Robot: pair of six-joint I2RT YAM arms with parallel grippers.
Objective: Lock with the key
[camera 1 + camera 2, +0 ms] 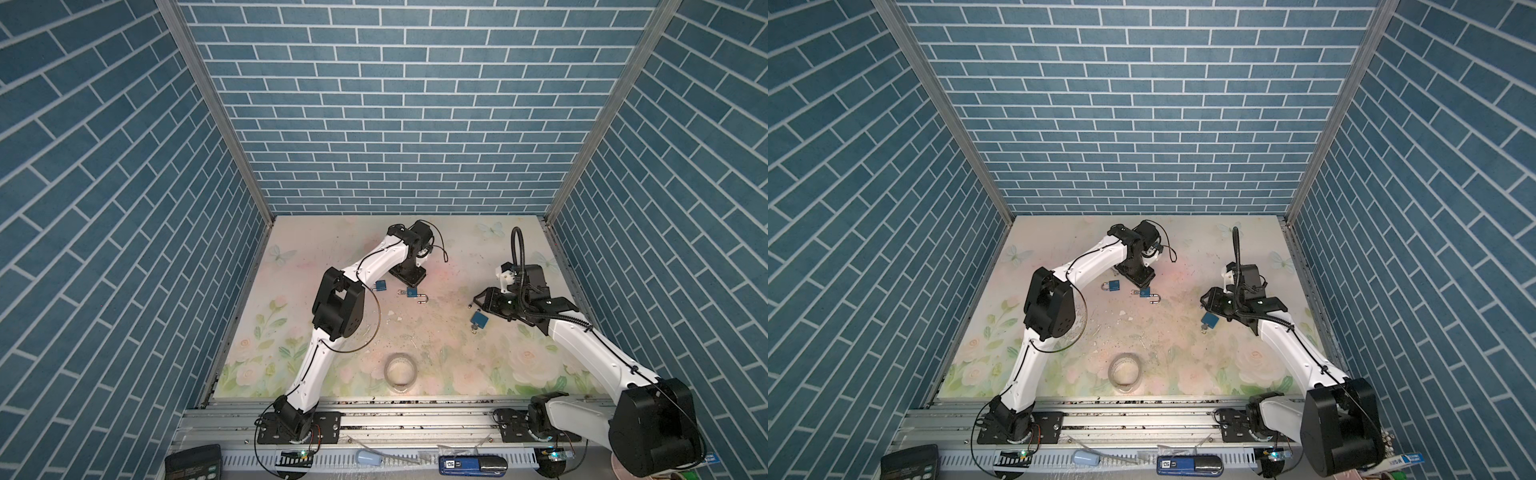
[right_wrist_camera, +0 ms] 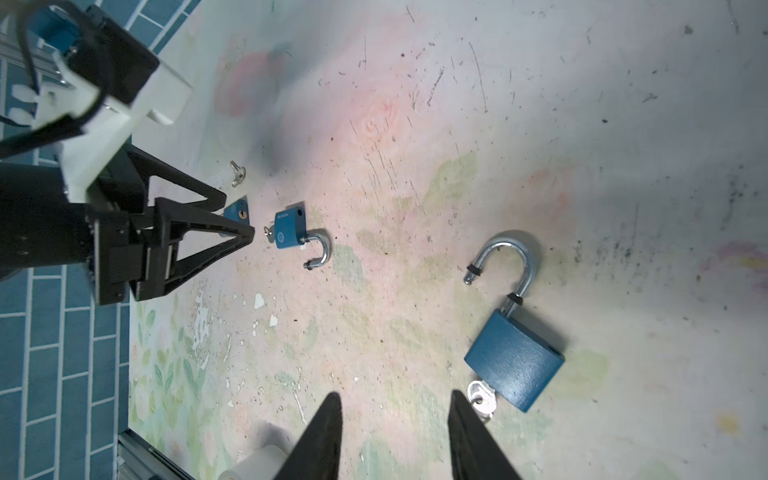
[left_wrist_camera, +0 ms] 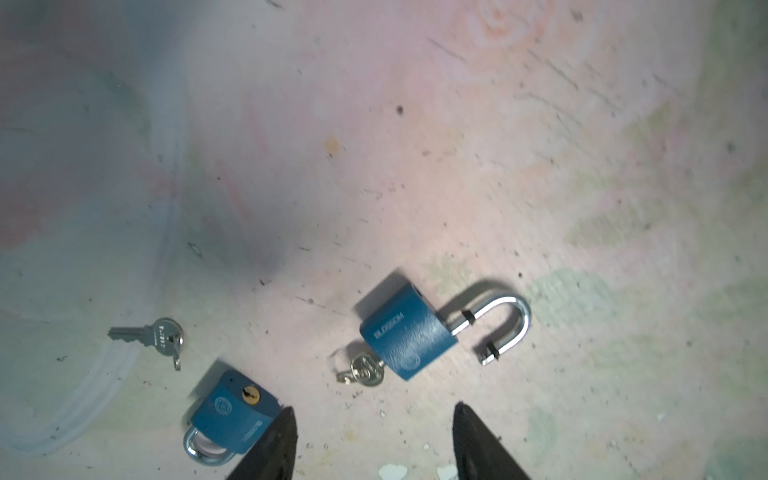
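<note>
Up front on the table [image 1: 449,365]: a tape roll [image 1: 400,371]. Lies flat, well apart from all else.

A bit further back, on the right: right lock [image 1: 479,319]. Blue, flat on the table, hoop open. Right key [image 2: 481,400] in its bottom end.

Right pincer [image 2: 395,399]: hangs low over this lock. Jaws apart, nothing between them, holds nothing. In the right wrist view, key head just beside one finger [image 2: 467,436]. Not touching it.

Further back, near the middle: mid lock [image 1: 412,293]. Blue too, flat on the table, hoop open and off to the right in both top views. Mid key [image 3: 365,370] in its bottom end, off to the left.

Just left of that, a little further back: shut lock [image 1: 381,285]. Blue, hoop closed, keyhole bare.

Loose key [image 3: 151,334]: lies flat on the table near the shut lock, not touching it. Shows in both wrist views.

Furthest back: left pincer [image 3: 374,417]. Points down over the table. Jaws wide apart, grips nothing. In the left wrist view, mid lock just ahead of the gap, one finger [image 3: 276,449] right beside the shut lock.
</note>
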